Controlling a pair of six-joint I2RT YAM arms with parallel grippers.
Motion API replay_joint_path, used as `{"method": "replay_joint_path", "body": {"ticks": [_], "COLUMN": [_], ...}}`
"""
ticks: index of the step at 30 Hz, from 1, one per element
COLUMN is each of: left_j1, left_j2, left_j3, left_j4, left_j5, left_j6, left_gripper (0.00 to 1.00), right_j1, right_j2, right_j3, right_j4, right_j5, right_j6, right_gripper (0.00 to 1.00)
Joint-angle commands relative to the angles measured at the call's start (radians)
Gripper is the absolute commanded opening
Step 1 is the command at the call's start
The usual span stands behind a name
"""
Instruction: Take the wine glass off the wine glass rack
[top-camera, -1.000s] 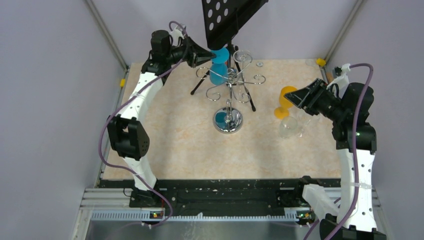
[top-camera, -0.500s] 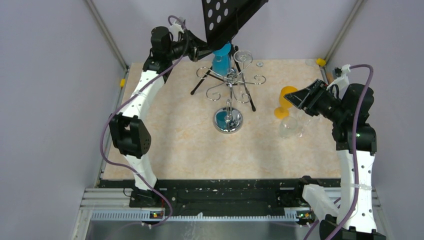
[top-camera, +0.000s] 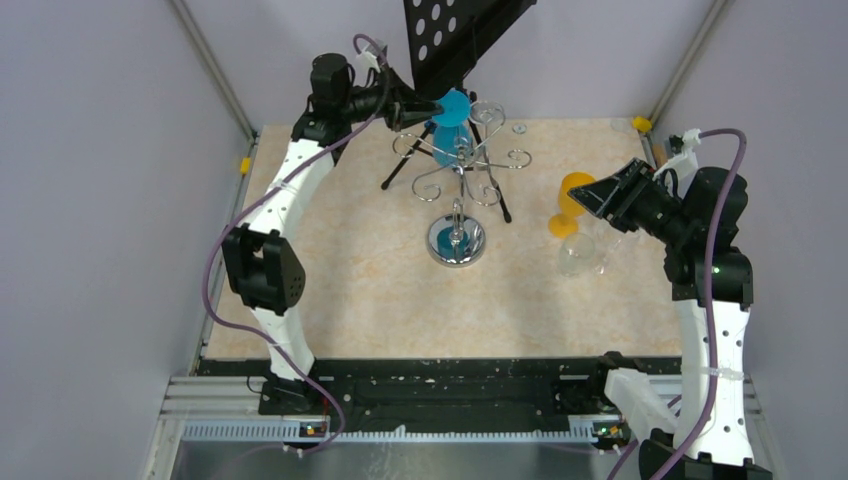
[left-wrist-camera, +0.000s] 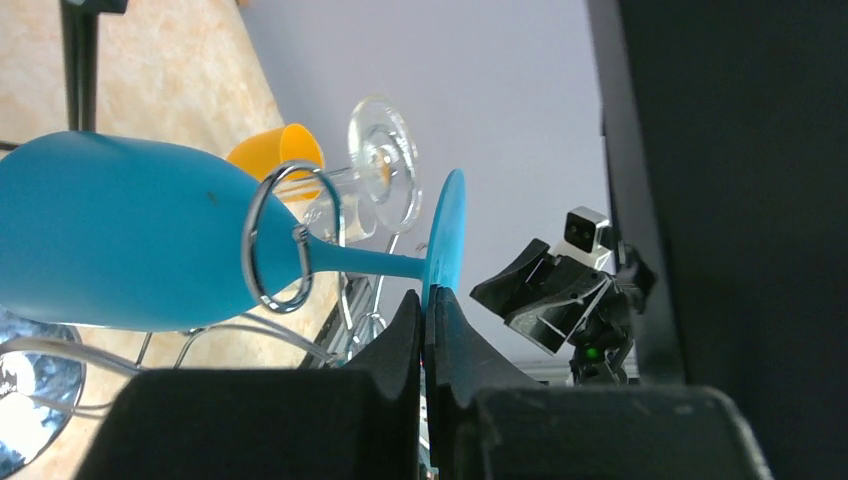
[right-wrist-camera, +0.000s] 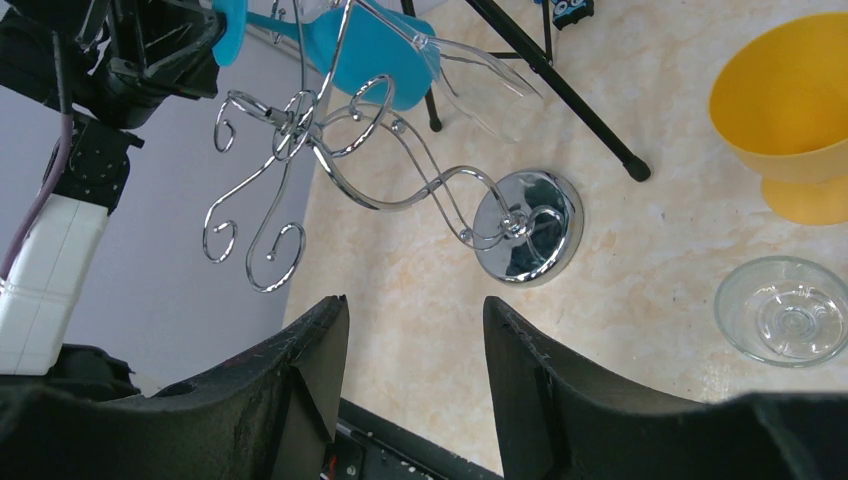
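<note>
A blue wine glass (left-wrist-camera: 110, 235) hangs tilted on the chrome wine glass rack (top-camera: 462, 160), and its stem passes through one of the rack's loops (left-wrist-camera: 280, 240). My left gripper (left-wrist-camera: 427, 297) is shut on the rim of the glass's round foot (left-wrist-camera: 450, 230); from above, the left gripper (top-camera: 428, 108) sits at the rack's back left, under the black plate. A clear wine glass (left-wrist-camera: 385, 180) also hangs on the rack. Off to the right, my right gripper (right-wrist-camera: 415, 305) is open and empty, pointing toward the rack's mirrored base (right-wrist-camera: 528, 225).
A black tripod stand with a perforated plate (top-camera: 460, 35) rises behind the rack, its legs (right-wrist-camera: 560, 90) spread on the table. An orange glass (top-camera: 572, 200) and a clear glass (top-camera: 578, 255) stand near the right gripper (top-camera: 592, 197). Purple walls close in the table.
The left gripper has moved slightly to the right while holding the blue glass's foot, and the glass has swung and tilted on the rack. The right arm has stayed still.
</note>
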Motion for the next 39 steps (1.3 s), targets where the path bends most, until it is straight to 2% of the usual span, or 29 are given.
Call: {"method": "replay_joint_path", "body": {"ticks": [1,4,12,18,23,32,39], "left_j1": [0.001,0.009,0.053,0.118,0.189,0.329,0.348], "left_j2": [-0.046,-0.068,-0.129,-0.181,-0.25,-0.482,-0.681], "left_j3": [0.03,0.01,-0.026,-0.088,-0.17,-0.314,-0.398], "left_j4": [-0.122,-0.164,-0.131,-0.132,-0.133,-0.183,-0.247], "left_j5": [0.028,0.015,0.006,-0.02,-0.04,-0.093,-0.11], "left_j6": [0.121,0.158,0.138,0.139,0.144,0.173,0.124], "left_gripper": [0.0,0.0,0.0,0.0,0.0,0.0,0.0], "right_j1": [0.004,0.004,0.004,0.004,0.004,0.024,0.111], "right_j2": [-0.001,-0.001,-0.004,-0.027,-0.03,-0.002,0.027], "right_j3": [0.004,0.004,0.003,0.003,0.002,-0.028,-0.076], "right_j4": [0.028,0.031,0.026,0.035,0.04,0.12,0.274], "right_j5": [0.002,0.002,0.0,0.008,0.002,-0.11,-0.158], "right_j6": [0.0,0.001,0.001,-0.011,-0.009,0.048,0.141], "right_gripper": [0.53,0.53,0.54,0.71,0.76,0.77,0.77]}}
